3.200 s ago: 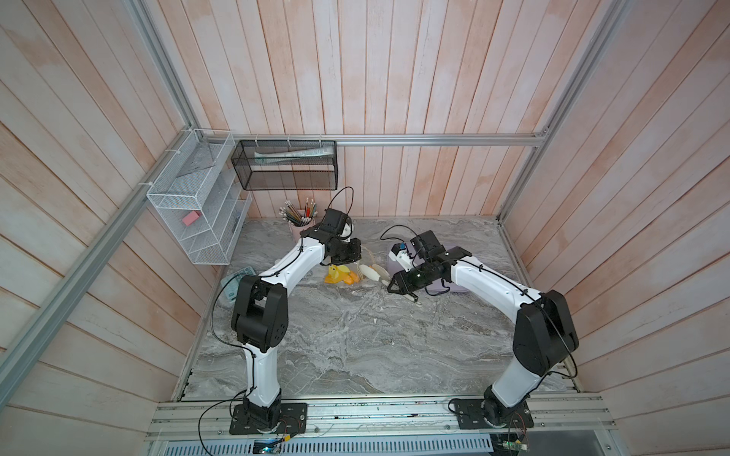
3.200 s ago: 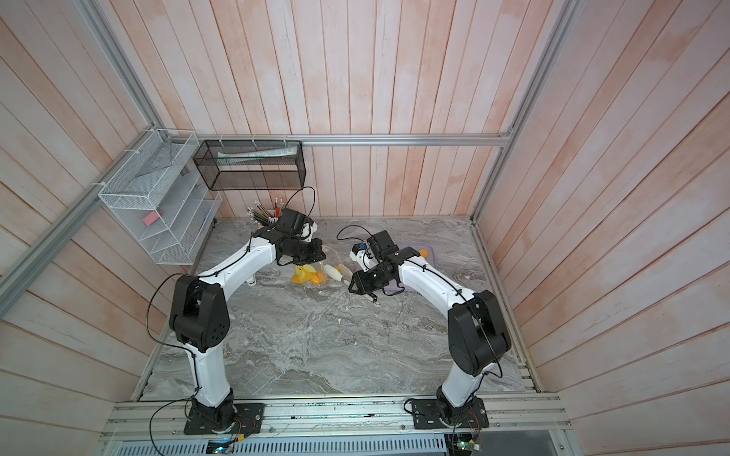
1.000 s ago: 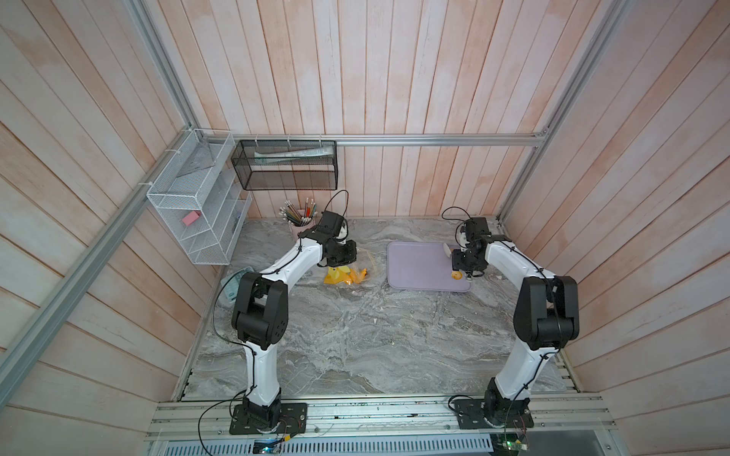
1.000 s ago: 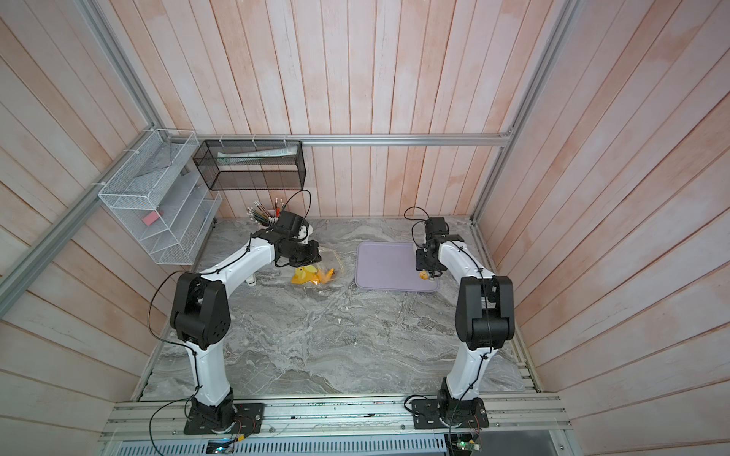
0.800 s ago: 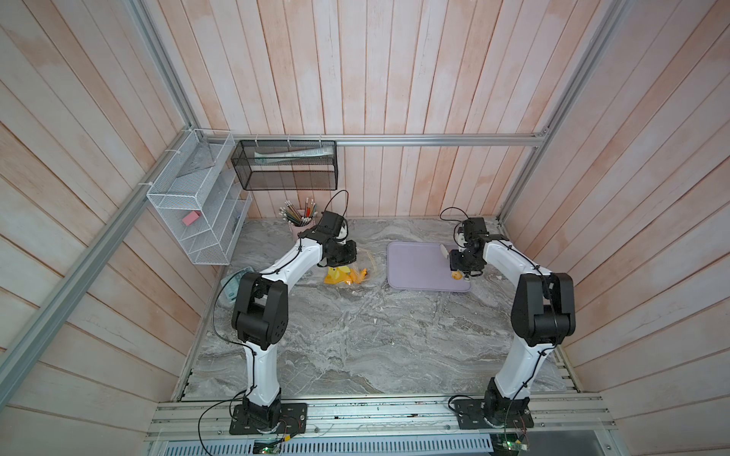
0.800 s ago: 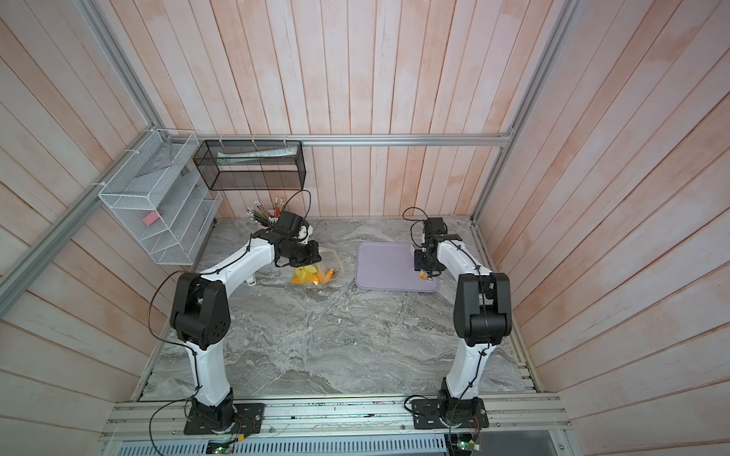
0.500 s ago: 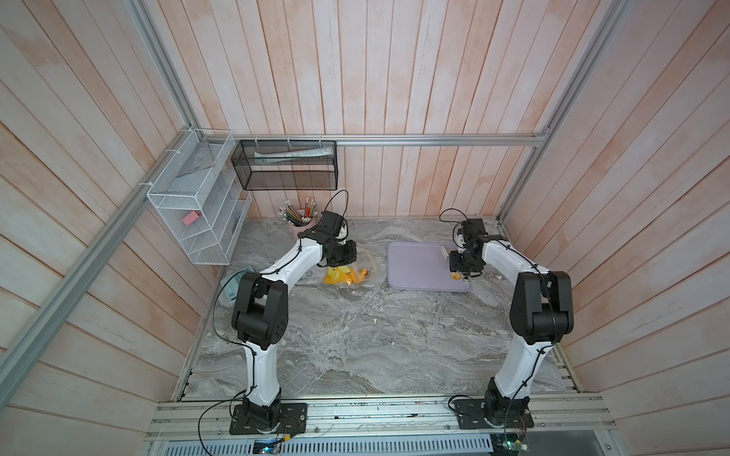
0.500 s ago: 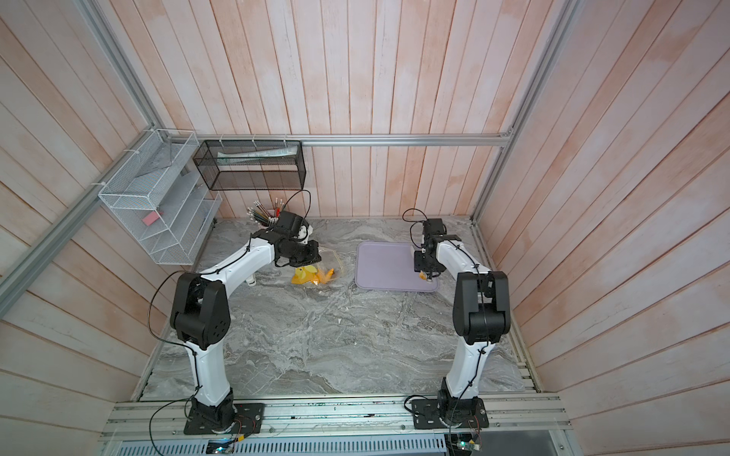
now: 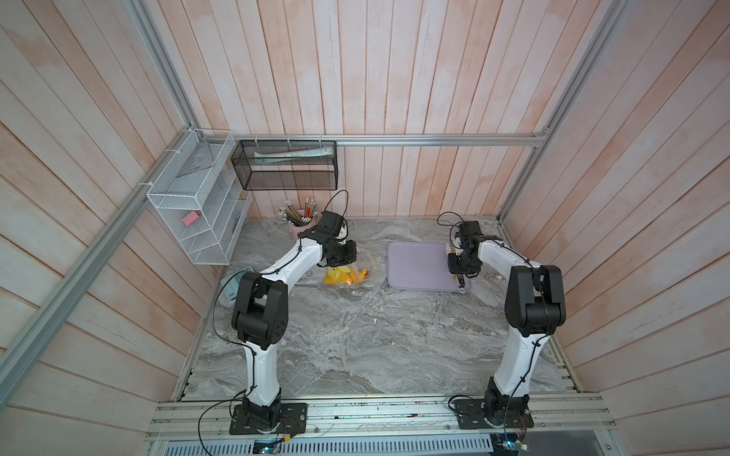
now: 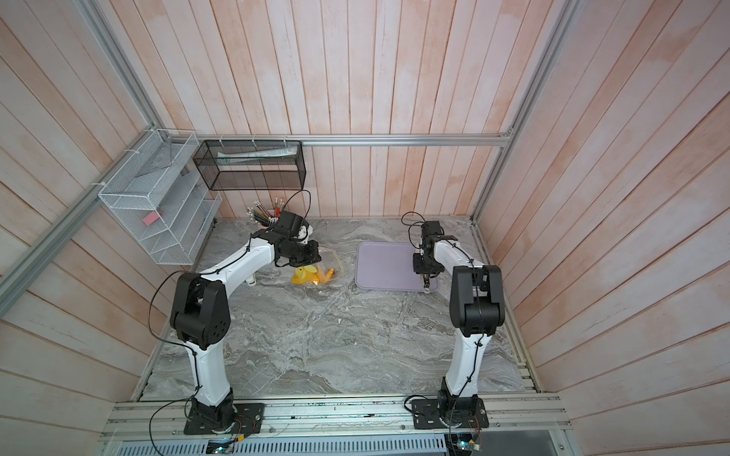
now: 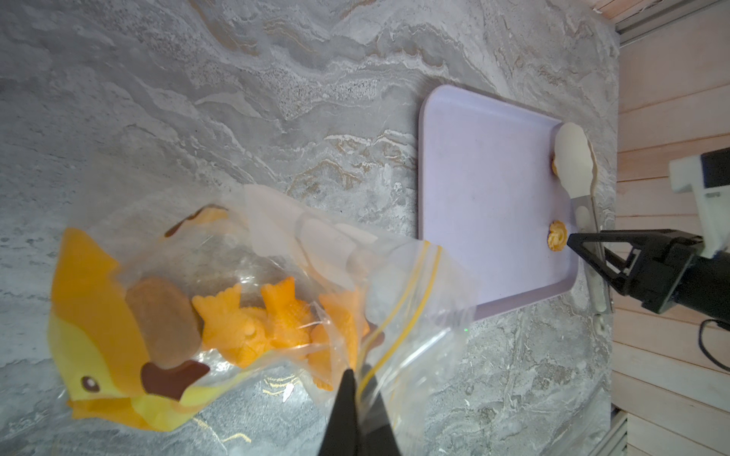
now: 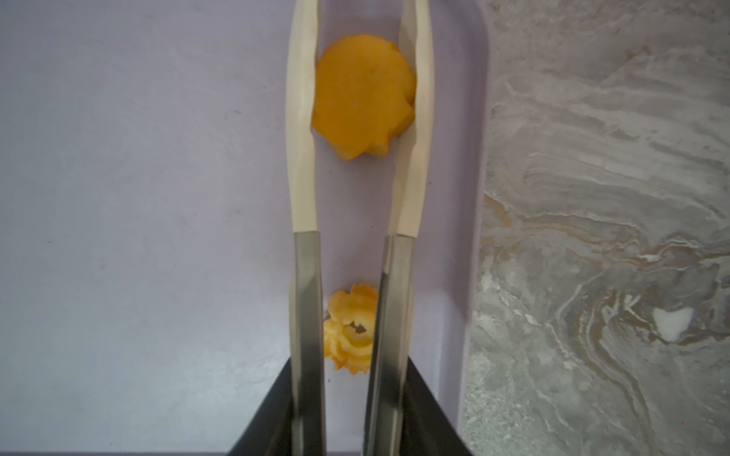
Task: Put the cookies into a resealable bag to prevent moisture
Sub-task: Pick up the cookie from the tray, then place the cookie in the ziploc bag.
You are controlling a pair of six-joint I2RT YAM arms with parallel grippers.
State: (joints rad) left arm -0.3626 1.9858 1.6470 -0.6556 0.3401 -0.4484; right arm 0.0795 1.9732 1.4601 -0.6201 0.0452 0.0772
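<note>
Grey marbled desk [image 9: 355, 335] carries everything, with the work in its far half. Nearest, the left fingers [image 11: 347, 398] are clenched on one lip of the bag [image 11: 276, 244] at its yellow seal strip [image 11: 411, 284], the mouth turned toward the tray [image 11: 474, 177]. Inside lie the bagged cookies [image 11: 253, 327], several orange and one brown. That film looks thin, limp and slick, so the stiffer strip is the sensible place to pinch. Held by one lip only, the mouth may sag shut.

Beside it, over the lilac tray, the right fingers [image 11: 580, 244] are clamped on metal tongs [image 12: 306, 276]. A flower cookie [image 12: 351, 327] lies between the tong arms, seemingly untouched. Farther along, the cream tips press both edges of a round cookie [image 12: 363, 94]; whether it rests on the tray or hangs clear I cannot tell. These biscuits should be light, dry and brittle. A gentle squeeze across the widest part suits them, since the frilled rim could chip.

Behind everything stand a pencil cup [image 9: 298, 221] and wire shelves [image 9: 197, 221].
</note>
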